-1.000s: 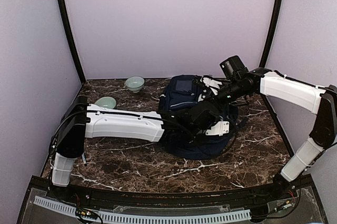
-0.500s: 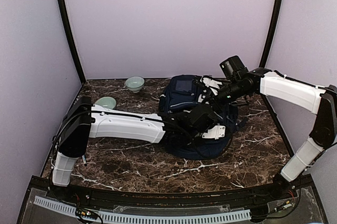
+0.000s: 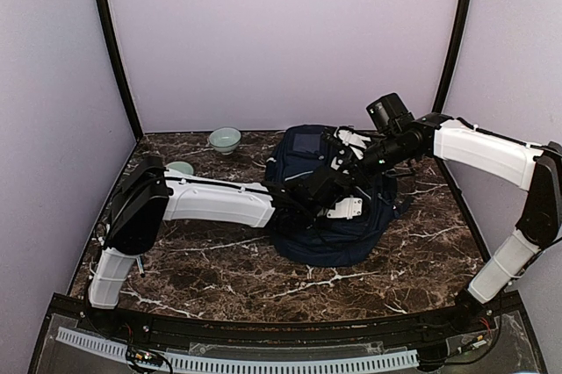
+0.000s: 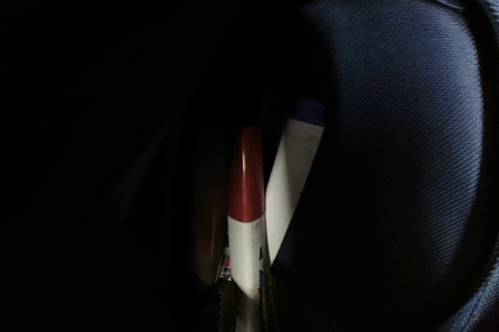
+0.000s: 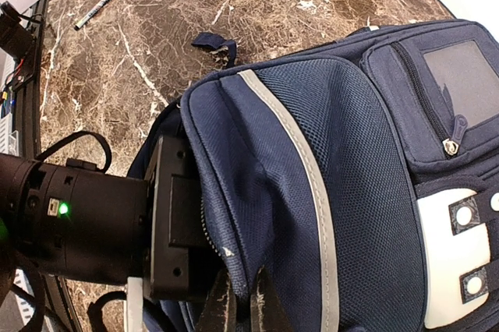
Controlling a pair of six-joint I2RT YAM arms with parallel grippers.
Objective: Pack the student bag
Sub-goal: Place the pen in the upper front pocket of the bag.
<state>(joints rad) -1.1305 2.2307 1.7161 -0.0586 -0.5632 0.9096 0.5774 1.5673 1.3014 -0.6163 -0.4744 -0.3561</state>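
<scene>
Inside the student bag point(image 5: 312, 153), the left gripper point(image 4: 243, 307) pinches a red-and-white pen point(image 4: 245, 192) beside a blue-capped white pen point(image 4: 295, 164); the right gripper point(image 5: 240, 302) clamps the bag's opening edge.

A pale green bowl point(image 3: 225, 138) stands at the far edge of the dark brown marble table point(image 3: 219, 277), left of centre. A second bowl point(image 3: 180, 168) of the same kind sits nearer and further left. A black pen point(image 5: 100, 6) lies near the table's near left corner. Lilac walls point(image 3: 281, 32) enclose three sides.
</scene>
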